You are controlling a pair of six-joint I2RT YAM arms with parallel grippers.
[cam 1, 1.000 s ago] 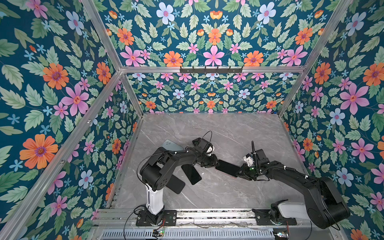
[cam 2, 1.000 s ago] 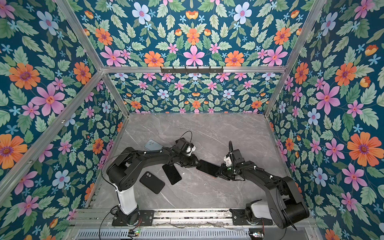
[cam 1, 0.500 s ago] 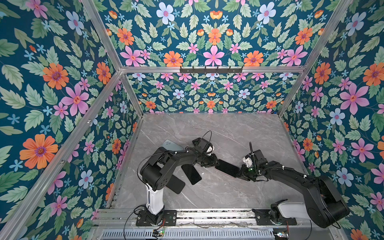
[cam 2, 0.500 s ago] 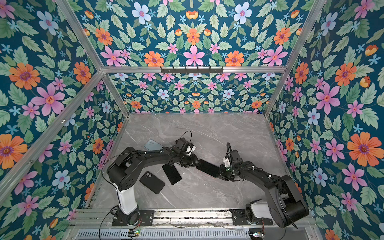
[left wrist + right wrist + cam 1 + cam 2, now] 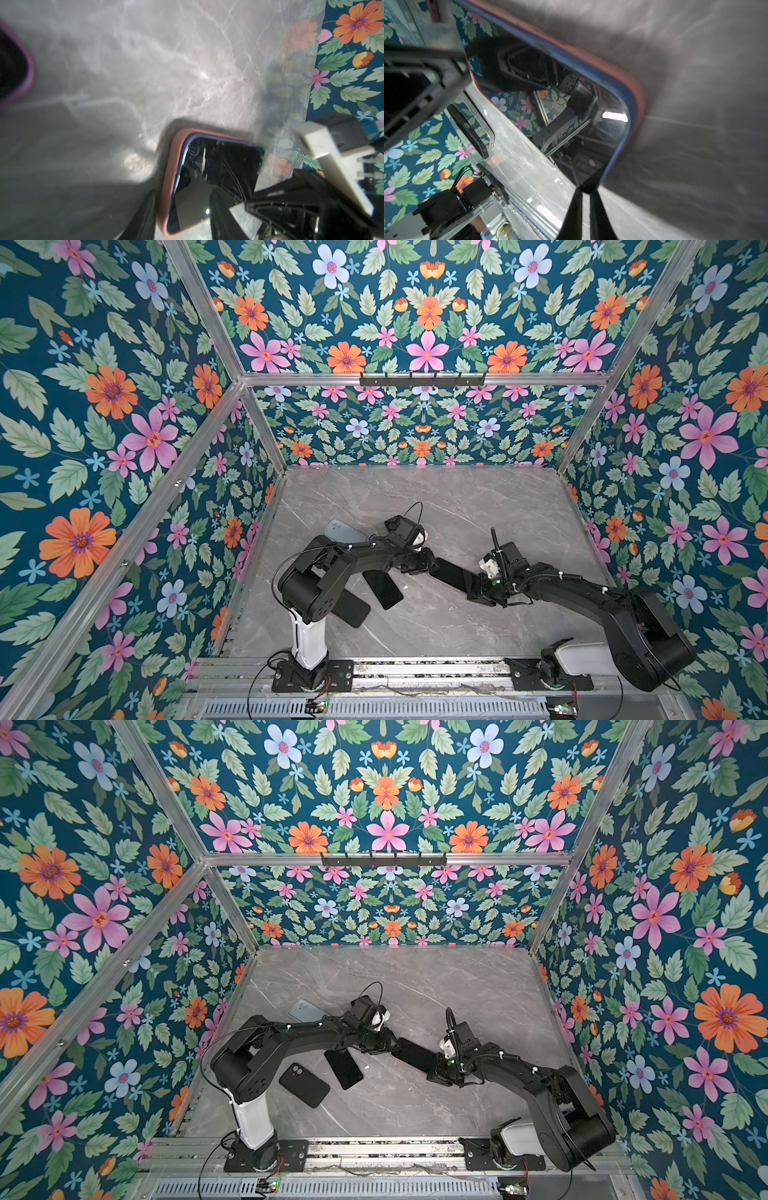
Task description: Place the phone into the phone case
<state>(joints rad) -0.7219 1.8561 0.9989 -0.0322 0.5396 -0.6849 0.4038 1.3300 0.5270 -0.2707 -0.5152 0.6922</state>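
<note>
- Overhead, in both top views, two black arms are reaching toward each other across a grey marble surface (image 5: 415,497). A dark phone (image 5: 452,574) is lying slantwise between their tips, near the middle.
- The top views are showing the spare items. A black handset (image 5: 344,1069) is lying with one end under the left forearm. A black rectangle with two camera rings (image 5: 304,1085) is sitting near that arm's shoulder. A pale blue-grey device (image 5: 305,1010) is peeking out behind the forearm.
- Only the wrist views are giving colour. The phone's blue edge is nesting inside the reddish-brown rim of the phone case (image 5: 169,166), at the end each wrist camera is seeing.
- From the left wrist, the left claw (image 5: 184,193) is standing with its fingers apart at one end of the phone. One finger (image 5: 143,218) is just outside the case rim and the other is over the glass. The opposite arm's dark tip and a pale block are crowding the far end.
- From the right wrist, the right claw (image 5: 586,193) is at the phone's corner, its two fingers pressed almost together. The glass is mirroring floral walls and an arm.
- Each arm is stretching low and long from its base at the front rail, with the elbow bent and the forearm angling inward toward the phone.
</note>
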